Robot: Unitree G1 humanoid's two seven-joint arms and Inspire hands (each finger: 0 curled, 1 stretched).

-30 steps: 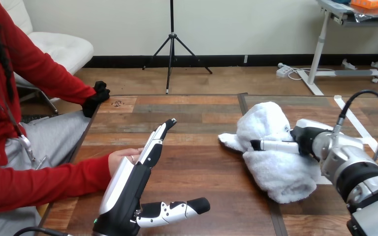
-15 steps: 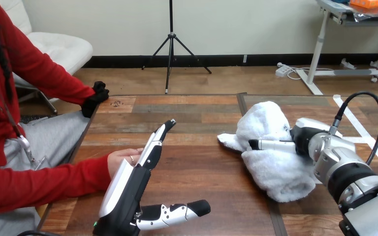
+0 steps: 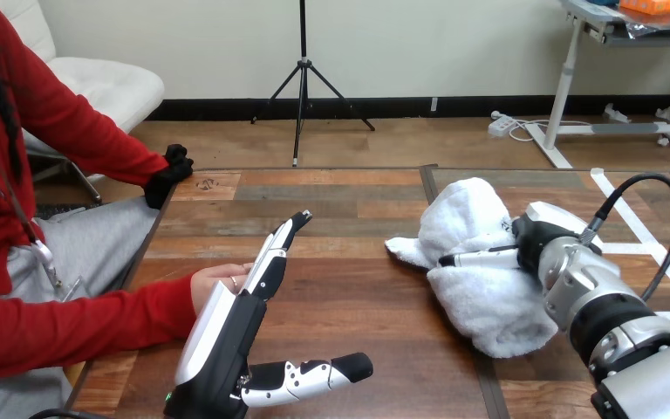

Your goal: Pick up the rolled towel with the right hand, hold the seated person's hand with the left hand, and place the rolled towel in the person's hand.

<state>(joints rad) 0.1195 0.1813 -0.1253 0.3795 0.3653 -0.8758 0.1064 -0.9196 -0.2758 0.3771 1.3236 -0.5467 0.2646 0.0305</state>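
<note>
Left hand is held on edge well above the dark wooden plank table, fingers straight and together, thumb stretched flat to its right, gripping nothing. Just beyond its palm lies the person's hand, red-sleeved; whether the two touch cannot be told. Right hand rests against the white rolled terry towel, which lies on the table well to the left hand's right. Whether it clamps the towel cannot be told.

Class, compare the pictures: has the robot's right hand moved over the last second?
Yes. The black-and-white right hand has turned a little on the white rolled towel, judged against the dark seam in the wooden table.
</note>
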